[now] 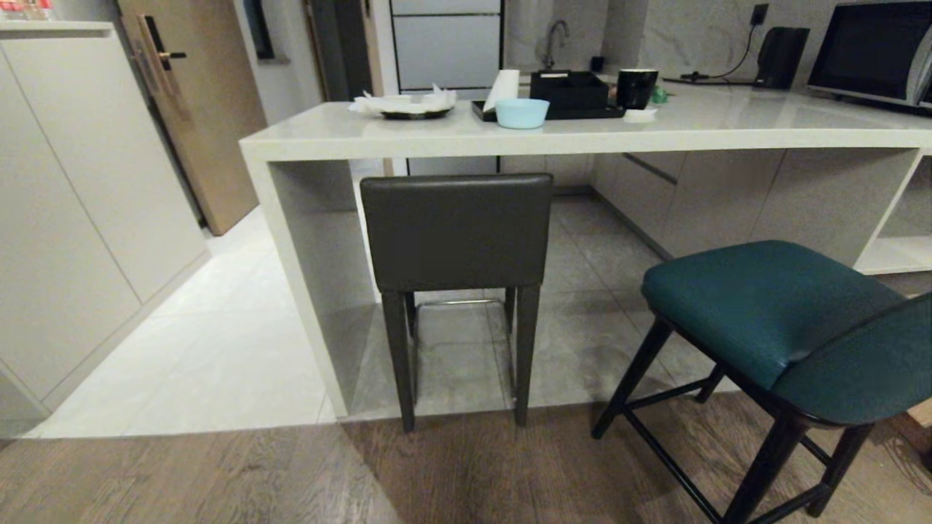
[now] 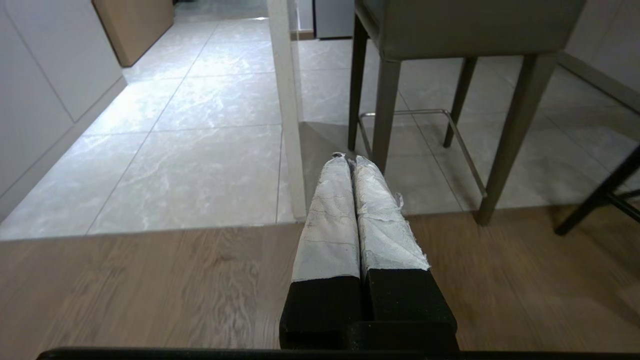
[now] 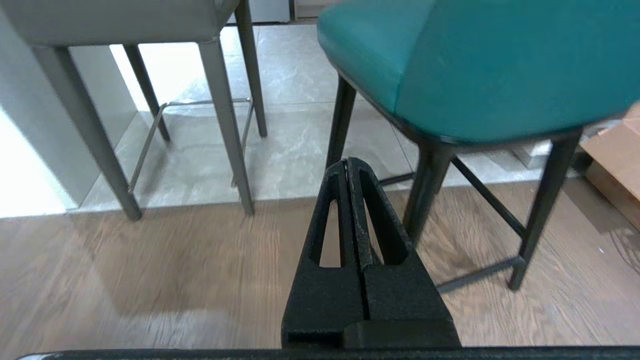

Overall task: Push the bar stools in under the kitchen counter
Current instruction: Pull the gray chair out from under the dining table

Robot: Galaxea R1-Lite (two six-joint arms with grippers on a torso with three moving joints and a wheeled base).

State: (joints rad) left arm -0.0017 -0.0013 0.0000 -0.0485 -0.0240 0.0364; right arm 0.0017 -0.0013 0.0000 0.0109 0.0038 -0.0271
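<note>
The kitchen counter (image 1: 582, 135) runs across the head view, with its slab side panel (image 1: 306, 276) on the left. The dark grey bar stool (image 1: 456, 229) stands at the counter's front edge, its near legs on the seam between tile and wood floor. The teal bar stool (image 1: 772, 313) stands out from the counter on the right, turned at an angle, on the wood floor. Neither arm shows in the head view. My left gripper (image 2: 350, 159), with white-wrapped fingers, is shut and empty, low above the floor short of the grey stool (image 2: 470, 25). My right gripper (image 3: 348, 162) is shut and empty near the teal stool (image 3: 475, 65).
On the counter stand a light blue bowl (image 1: 521, 113), a black tray (image 1: 575, 94), a black mug (image 1: 636, 88), a plate of tissues (image 1: 411, 105) and a microwave (image 1: 874, 54). White cabinets (image 1: 73, 189) and a wooden door (image 1: 196, 102) lie left. A cardboard box (image 3: 617, 155) sits beyond the teal stool.
</note>
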